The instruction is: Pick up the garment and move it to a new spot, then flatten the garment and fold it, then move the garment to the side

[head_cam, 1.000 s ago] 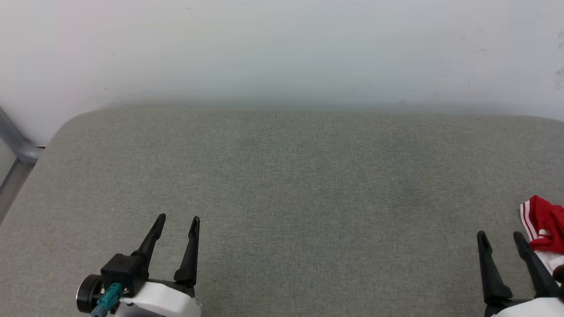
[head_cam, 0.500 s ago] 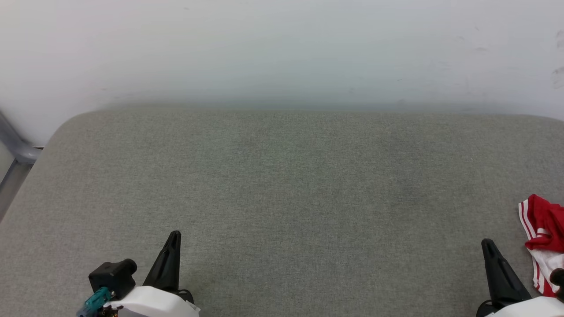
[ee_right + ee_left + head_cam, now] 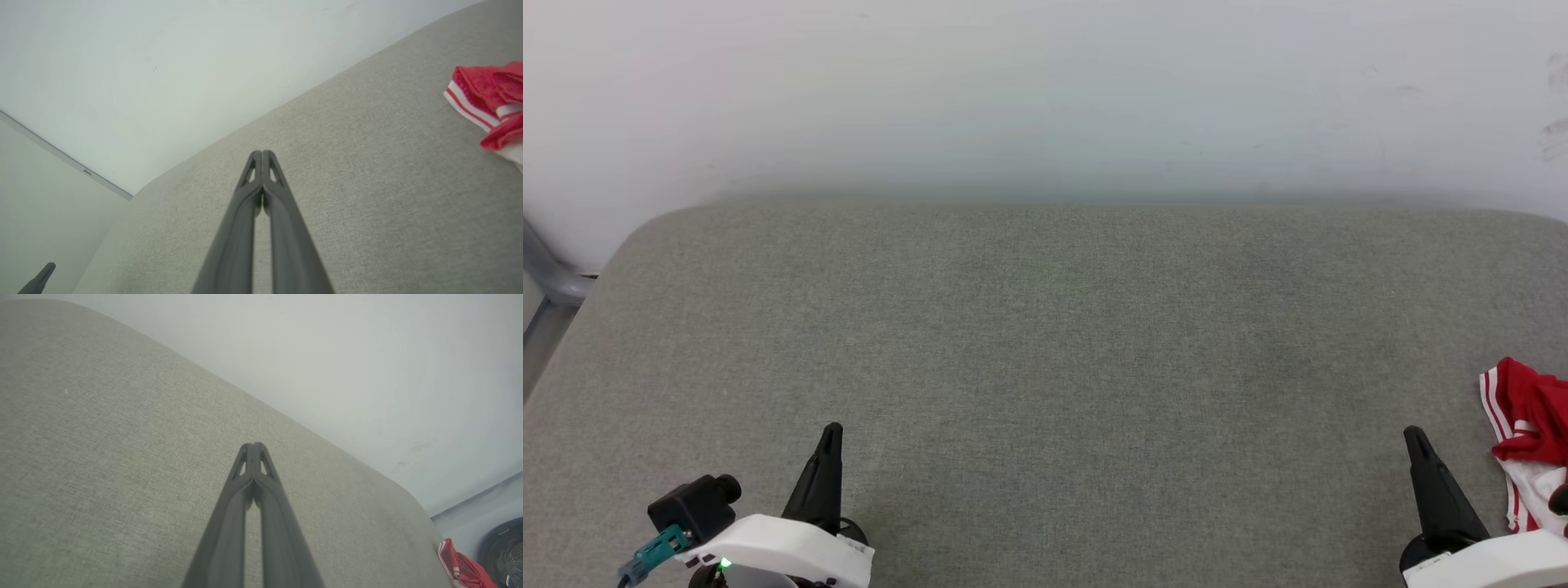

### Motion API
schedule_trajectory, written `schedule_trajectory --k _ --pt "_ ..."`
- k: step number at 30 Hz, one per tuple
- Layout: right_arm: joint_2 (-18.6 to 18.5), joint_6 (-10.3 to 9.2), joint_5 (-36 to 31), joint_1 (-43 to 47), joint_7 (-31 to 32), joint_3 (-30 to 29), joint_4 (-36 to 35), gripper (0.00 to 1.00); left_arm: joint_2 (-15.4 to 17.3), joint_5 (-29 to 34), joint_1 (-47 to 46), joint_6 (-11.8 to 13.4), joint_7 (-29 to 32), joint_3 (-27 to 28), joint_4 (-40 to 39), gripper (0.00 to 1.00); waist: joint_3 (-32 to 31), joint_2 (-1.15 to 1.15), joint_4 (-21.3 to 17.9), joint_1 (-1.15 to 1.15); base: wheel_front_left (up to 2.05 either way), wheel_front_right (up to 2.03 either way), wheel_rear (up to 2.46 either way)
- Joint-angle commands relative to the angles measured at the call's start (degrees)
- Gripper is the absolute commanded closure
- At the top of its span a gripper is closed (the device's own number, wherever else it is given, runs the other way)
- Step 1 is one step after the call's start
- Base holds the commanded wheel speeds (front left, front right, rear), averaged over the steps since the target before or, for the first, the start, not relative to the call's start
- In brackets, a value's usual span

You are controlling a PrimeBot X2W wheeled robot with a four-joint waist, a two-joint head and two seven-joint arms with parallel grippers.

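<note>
Garment (image 3: pixel 1523 408) crumpled on grey worktop (image 3: pixel 1045 343), just right of right tool (image 3: pixel 1414 434), well apart from left tool (image 3: pixel 831 429). Both tools closed, empty. Best: open right tool, swing right, pinch bunched red folds deep, lift clear.

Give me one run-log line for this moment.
left gripper shut, empty | right gripper shut, empty, apart from garment | garment bunched at right edge of grey padded surface | pickup not yet begun
</note>
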Motion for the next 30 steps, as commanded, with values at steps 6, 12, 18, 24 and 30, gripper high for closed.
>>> schedule_trajectory --k 6,12,18,24,30 --pt "-0.5 -0.01 5.6 -2.4 0.3 0.2 1.0 1.00 -0.4 -5.1 -2.1 -0.6 1.3 1.3 -0.3 1.00 0.0 0.00 -0.1 0.00 0.00 0.00 0.00" --pt "-0.5 -0.01 10.2 -3.5 0.5 0.4 2.4 1.00 -0.8 -9.5 -2.5 -0.8 2.6 2.1 0.0 1.00 0.1 0.00 -0.3 0.00 0.00 0.00 0.00" --pt "-0.5 -0.01 14.6 -4.5 0.7 0.5 3.7 1.00 -1.3 -13.6 -2.9 -1.0 3.7 3.0 0.2 1.00 0.1 0.00 -0.4 0.00 0.00 0.00 0.00" --pt "-0.5 -0.01 18.7 -5.5 0.8 0.6 4.9 1.00 -1.7 -17.4 -3.2 -1.2 4.8 3.7 0.5 1.00 0.1 0.00 -0.6 0.00 0.00 0.00 0.00" --pt "-0.5 -0.01 22.5 -6.4 1.0 0.7 6.1 1.00 -2.0 -21.1 -3.5 -1.4 5.9 4.4 0.7 1.00 0.2 0.00 -0.7 0.00 0.00 0.00 0.00"
